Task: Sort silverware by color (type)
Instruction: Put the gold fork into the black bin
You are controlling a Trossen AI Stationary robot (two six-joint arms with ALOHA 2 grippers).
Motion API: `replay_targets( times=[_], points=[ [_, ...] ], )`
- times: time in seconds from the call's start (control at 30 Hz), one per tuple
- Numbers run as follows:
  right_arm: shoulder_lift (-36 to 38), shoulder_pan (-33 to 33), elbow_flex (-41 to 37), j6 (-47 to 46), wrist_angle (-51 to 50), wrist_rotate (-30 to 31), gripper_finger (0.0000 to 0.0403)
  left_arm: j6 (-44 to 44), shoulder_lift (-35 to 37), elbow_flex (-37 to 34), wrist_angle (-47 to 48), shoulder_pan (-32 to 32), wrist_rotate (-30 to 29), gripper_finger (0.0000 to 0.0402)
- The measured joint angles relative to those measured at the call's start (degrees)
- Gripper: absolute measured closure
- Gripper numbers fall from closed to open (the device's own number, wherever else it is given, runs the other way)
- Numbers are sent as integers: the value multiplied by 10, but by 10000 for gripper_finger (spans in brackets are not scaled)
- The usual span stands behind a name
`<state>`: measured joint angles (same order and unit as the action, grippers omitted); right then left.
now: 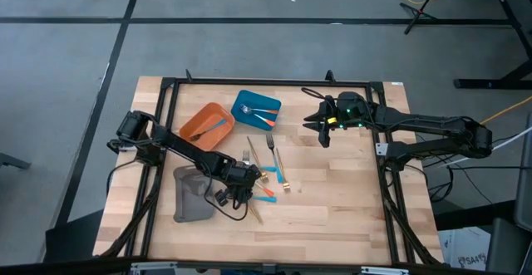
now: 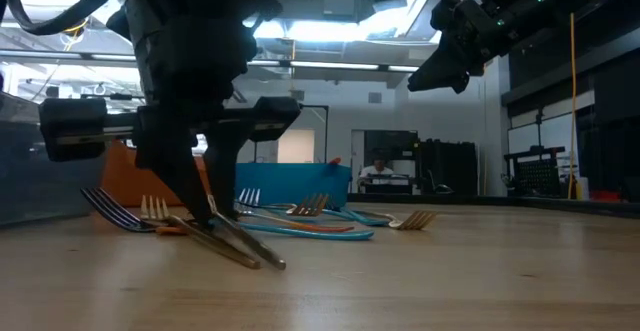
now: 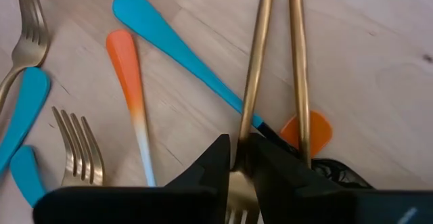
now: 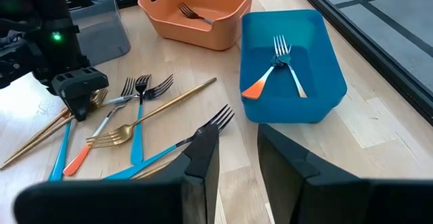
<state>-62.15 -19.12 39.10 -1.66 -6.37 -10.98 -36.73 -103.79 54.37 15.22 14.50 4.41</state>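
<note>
The silverware [image 1: 268,174] lies mostly in a loose heap near the middle of the counter [image 1: 332,217], handles crossing: blue-handled forks, orange-handled pieces and all-gold ones mixed together, which is why they need sorting at all. The left gripper [image 3: 238,158] is down in this heap, its fingers [image 3: 210,163] pinched on a gold utensil [image 3: 256,68] at the end nearest the wrist, with a second gold handle [image 3: 298,61] running just beside it. The grip sits low and at one end, probably so the piece can be lifted free without dragging its neighbours. A blue handle [image 3: 169,38] and an orange handle [image 3: 125,68] lie close by on the wood.

Some pieces are already put away: two forks, one with an orange handle, lie in the blue tray [image 4: 318,55], and one fork lies in the orange tray [image 4: 223,31]. So handle colour and tray colour do not match for at least one piece. A grey tray [image 1: 184,213] sits beside the left arm, its contents hidden.

The right gripper [image 4: 237,153] hangs well above the counter near the blue tray, fingers parted a little and holding nothing, apparently waiting.

No brand, label or readable writing shows on the trays, utensils or arms. A person sits far off in the room behind.
</note>
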Motion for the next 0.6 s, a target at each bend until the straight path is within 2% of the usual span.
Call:
replay_targets(
  times=[0.37, 0.6],
  points=[
    [0, 0, 0, 0, 0, 0, 311, 0, 0, 0, -5, -2, -1, 386],
    [0, 0, 0, 0, 0, 0, 311, 0, 3, -1, -18, -2, -2, 391]
  ],
)
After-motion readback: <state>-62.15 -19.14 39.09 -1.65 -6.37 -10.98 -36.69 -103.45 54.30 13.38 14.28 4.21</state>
